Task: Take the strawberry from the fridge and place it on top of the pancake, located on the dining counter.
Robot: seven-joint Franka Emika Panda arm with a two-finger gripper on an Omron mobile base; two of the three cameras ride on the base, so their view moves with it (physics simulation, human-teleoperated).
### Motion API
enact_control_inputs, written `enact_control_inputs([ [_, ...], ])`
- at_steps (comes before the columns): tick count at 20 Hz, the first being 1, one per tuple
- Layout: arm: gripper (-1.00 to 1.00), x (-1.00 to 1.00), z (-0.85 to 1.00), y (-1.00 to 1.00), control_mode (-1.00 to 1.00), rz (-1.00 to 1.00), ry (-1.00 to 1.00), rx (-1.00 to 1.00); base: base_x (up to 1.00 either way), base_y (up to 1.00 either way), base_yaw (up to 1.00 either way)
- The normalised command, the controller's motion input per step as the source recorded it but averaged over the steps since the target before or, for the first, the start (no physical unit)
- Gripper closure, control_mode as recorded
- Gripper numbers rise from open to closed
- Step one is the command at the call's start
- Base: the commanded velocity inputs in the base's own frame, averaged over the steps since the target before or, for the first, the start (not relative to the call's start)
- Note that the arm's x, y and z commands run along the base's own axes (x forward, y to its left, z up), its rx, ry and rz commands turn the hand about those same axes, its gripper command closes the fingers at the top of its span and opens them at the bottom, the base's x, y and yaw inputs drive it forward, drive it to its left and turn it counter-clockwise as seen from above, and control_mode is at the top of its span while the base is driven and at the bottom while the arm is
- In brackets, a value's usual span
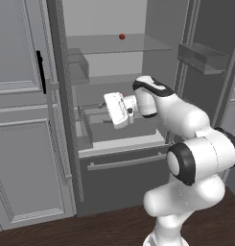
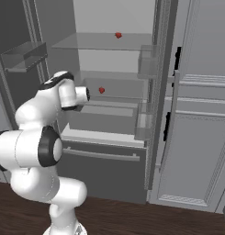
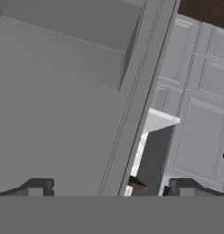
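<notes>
One arm [image 1: 186, 120] bent into fridge [image 1: 119, 182], jaws apart

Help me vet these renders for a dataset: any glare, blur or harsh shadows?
Left base view: flat, even light, no glare, strawberry sharp on its shelf. Right base view: fridge interior evenly lit, soft shading only. Hand view: crisp edges, open gripper tips dark.
</notes>
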Motion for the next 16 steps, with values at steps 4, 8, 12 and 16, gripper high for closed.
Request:
enact_control_inputs([
  [4,-1.0,0.0,0.17,-0.48,-1.0,0.21,-0.45,-0.47,0.0,0.0,0.0],
  [8,-1.0,0.0,0.0,-0.84,-1.0,0.31,-0.66,-0.39,0.0,0.0,0.0],
  [12,-1.0,0.0,-0.03,-1.0,-1.0,0.34,-0.71,-0.16,0.0,0.0,0.0],
  [16,-1.0,-0.16,0.0,-0.59,-1.0,0.44,-0.87,-0.18,0.0,0.0,0.0],
])
